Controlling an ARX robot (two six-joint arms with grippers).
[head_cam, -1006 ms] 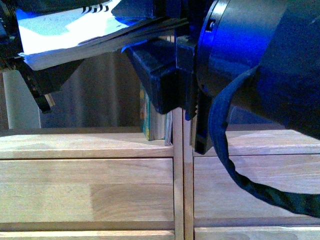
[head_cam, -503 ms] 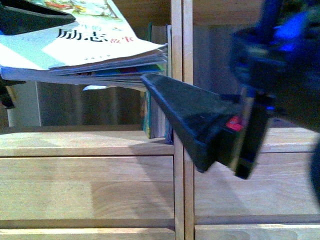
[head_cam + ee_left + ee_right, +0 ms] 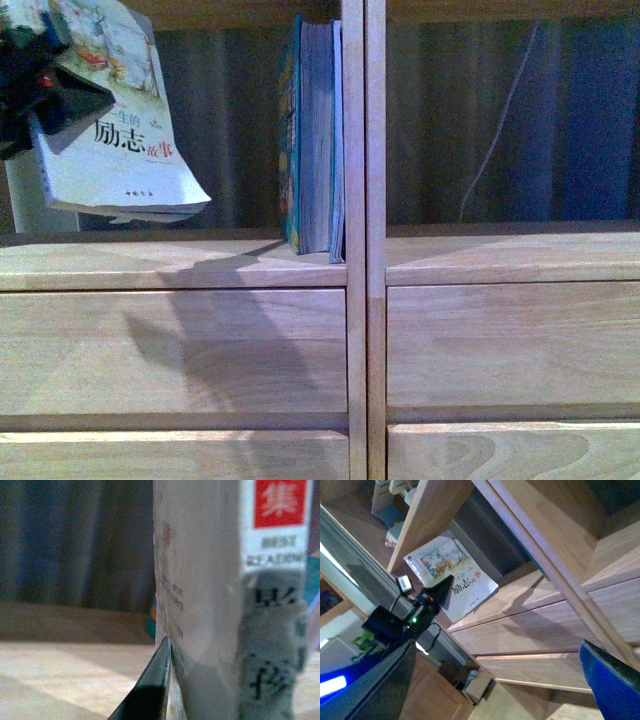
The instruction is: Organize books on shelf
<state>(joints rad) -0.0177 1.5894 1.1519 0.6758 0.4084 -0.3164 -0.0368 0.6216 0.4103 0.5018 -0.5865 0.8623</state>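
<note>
Several books are in view. The white booklet (image 3: 120, 140) is clamped in the left gripper (image 3: 45, 95) and hangs tilted before the left open compartment of the shelf (image 3: 180, 350), while the other books stand upright in that compartment against the centre upright (image 3: 356, 200), well apart from the booklet. The booklet appears light and floppy, with its free corner drooping, so it is best gripped near the spine; the other books appear stiff, and the right gripper (image 3: 497, 645) is spread wide, holding nothing.
</note>
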